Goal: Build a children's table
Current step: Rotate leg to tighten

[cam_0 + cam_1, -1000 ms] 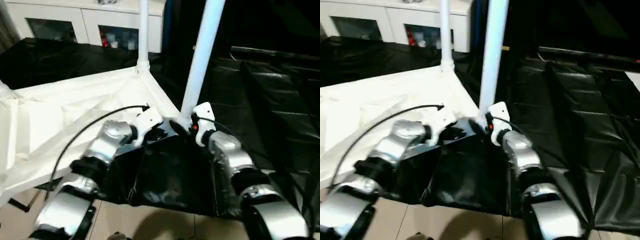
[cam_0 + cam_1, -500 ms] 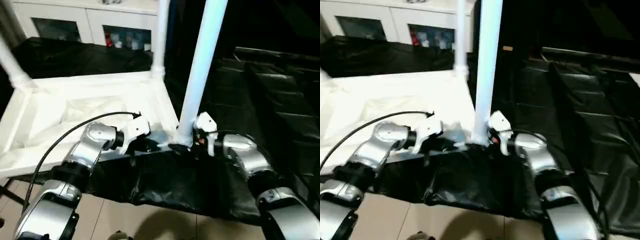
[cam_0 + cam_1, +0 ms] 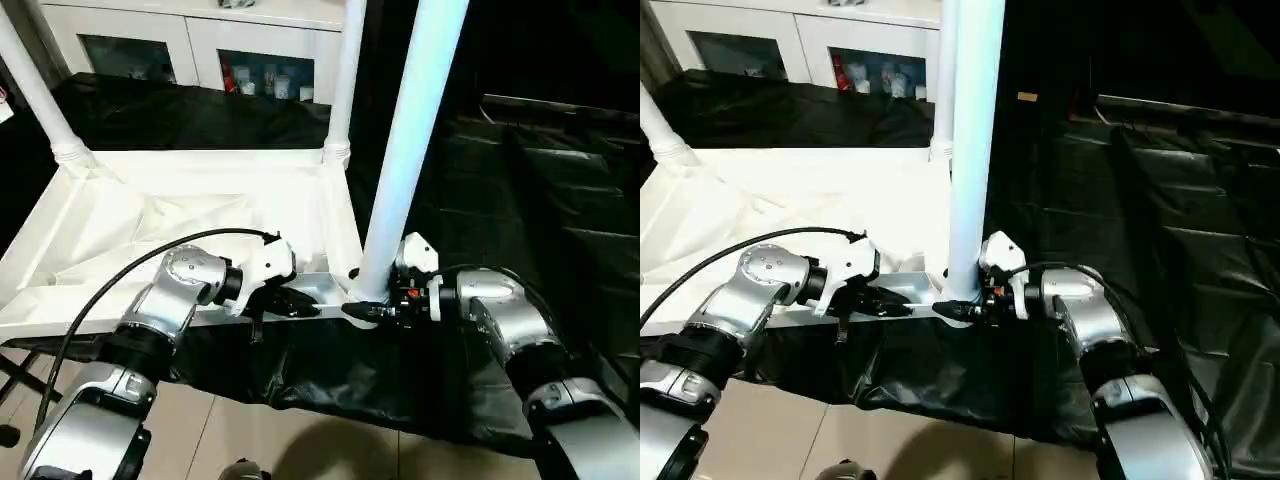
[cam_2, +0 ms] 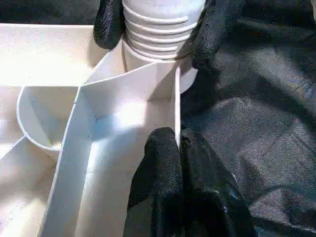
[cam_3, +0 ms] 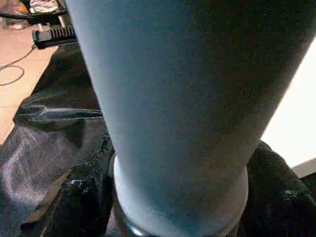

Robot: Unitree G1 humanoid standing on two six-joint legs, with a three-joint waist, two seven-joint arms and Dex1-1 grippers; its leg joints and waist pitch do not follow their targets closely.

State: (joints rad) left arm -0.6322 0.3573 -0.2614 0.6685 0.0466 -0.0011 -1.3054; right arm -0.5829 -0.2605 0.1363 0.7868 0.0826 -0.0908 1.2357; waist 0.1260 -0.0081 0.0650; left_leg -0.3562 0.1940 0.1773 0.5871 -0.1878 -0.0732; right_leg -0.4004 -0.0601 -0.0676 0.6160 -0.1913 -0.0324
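The children's table lies upside down, its white rimmed top (image 3: 180,200) on a black sheet. Three white legs stand up from its corner sockets: the near right leg (image 3: 410,150), the far right leg (image 3: 345,80) and the far left leg (image 3: 40,90). My left gripper (image 3: 290,303) is shut on the thin front rim (image 4: 176,103) beside the near right corner. My right gripper (image 3: 370,308) is shut on the ribbed foot (image 4: 158,34) of the near right leg, with one black finger (image 4: 108,24) on each side. In the right wrist view, the leg (image 5: 173,98) stands between those fingers (image 5: 79,202).
A white cabinet with glass doors (image 3: 200,50) stands behind the table. The black sheet (image 3: 540,180) spreads over a work table to the right and drapes under the front rim. Pale floor tiles (image 3: 250,440) show in front. A black cable (image 3: 120,280) loops over my left forearm.
The camera has shifted, so the whole picture moved. My right gripper's fingers have drawn in around the foot of the near right leg. My left gripper keeps its pinch on the rim.
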